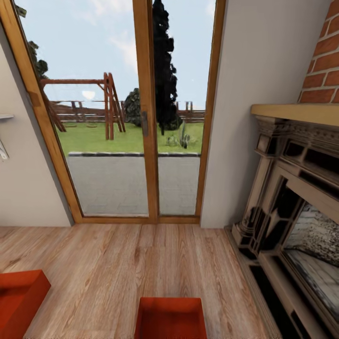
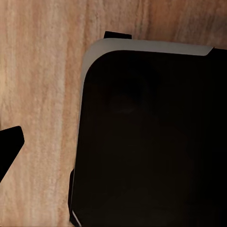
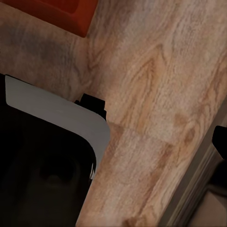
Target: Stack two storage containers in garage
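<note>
— The grippers? 
— Their state cannot be told; both wrist cameras look past the robot's black base (image 2: 146,142) at wood plank flooring (image 1: 141,263).
— The storage containers? 
— Two red-orange open boxes on the planks, one centre (image 1: 170,318), one left (image 1: 19,296), before glass doors (image 1: 127,117).

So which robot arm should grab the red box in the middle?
Probably the right. The middle container sits on the wood floor just ahead, and the right wrist view has a red-orange box corner close by. The left wrist view has floor and the robot's dark base. The other container lies further left.
</note>
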Motion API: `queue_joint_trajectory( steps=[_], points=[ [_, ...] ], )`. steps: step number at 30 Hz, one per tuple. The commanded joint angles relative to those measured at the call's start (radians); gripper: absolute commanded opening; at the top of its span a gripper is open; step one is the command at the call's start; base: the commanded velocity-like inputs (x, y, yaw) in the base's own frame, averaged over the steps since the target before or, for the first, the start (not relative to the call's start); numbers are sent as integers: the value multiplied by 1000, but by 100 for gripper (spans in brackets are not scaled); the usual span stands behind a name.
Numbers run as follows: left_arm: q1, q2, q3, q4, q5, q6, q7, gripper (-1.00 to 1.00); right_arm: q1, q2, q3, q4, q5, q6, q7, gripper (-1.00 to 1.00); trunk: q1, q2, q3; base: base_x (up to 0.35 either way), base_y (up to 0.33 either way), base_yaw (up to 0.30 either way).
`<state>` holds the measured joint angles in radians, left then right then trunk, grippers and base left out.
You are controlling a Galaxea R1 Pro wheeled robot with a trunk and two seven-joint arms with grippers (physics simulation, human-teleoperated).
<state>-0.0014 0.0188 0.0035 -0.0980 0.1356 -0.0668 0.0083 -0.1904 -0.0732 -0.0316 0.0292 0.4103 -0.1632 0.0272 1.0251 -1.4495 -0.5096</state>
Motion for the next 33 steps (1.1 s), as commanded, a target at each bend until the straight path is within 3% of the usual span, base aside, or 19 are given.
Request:
queue_joint_trajectory(
  steps=[1,33],
  points=[
    [0,0,0,0,7,-2,1,100,-1,-1,-4,3,4,-6,2,100,0,-1,-3,0,0,0],
    [0,1,-2,-2,7,-2,1,100,-1,1,-2,3,5,-5,2,100,0,-1,-53,0,0,0]
  ],
)
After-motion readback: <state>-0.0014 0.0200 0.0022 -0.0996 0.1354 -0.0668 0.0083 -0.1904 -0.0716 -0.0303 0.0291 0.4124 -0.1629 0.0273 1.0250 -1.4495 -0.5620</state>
